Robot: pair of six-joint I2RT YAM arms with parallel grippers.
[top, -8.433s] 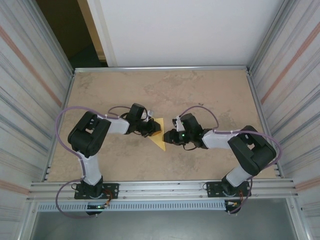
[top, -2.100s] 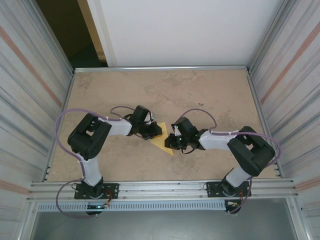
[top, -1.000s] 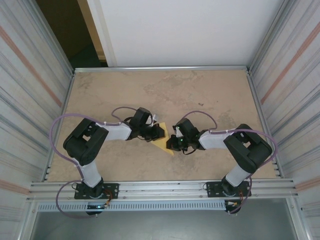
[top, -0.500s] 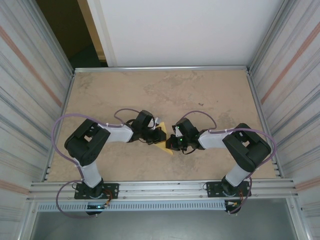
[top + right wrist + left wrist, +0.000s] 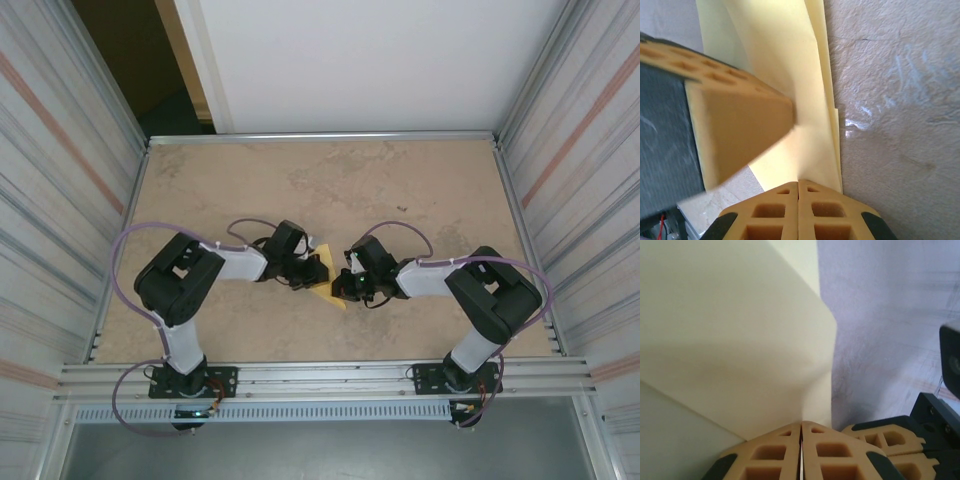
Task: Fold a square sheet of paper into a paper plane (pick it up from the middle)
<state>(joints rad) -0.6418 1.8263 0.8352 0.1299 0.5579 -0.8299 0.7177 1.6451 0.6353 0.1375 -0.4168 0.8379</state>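
Note:
The pale-yellow sheet of paper (image 5: 330,292) lies folded in layers at mid-table, a pointed corner showing between the two grippers. My left gripper (image 5: 320,272) is almost shut over it from the left; in the left wrist view the jaws (image 5: 801,426) almost meet, and the paper (image 5: 735,340) rises in a curve ahead. My right gripper (image 5: 343,284) is shut on the paper's near edge (image 5: 790,75), jaws (image 5: 798,184) pressed together. The left gripper's tan finger (image 5: 735,115) crosses the right wrist view. The two grippers nearly touch.
The tan tabletop (image 5: 330,180) is bounded by a metal rail (image 5: 320,136) at the far edge and corrugated walls (image 5: 60,200) on both sides. The right gripper's fingers (image 5: 890,435) sit close beside the left gripper.
Over several seconds both grippers have closed in on each other over the paper, covering more of it. In the last second the left arm's elbow shifted slightly; the right grip holds.

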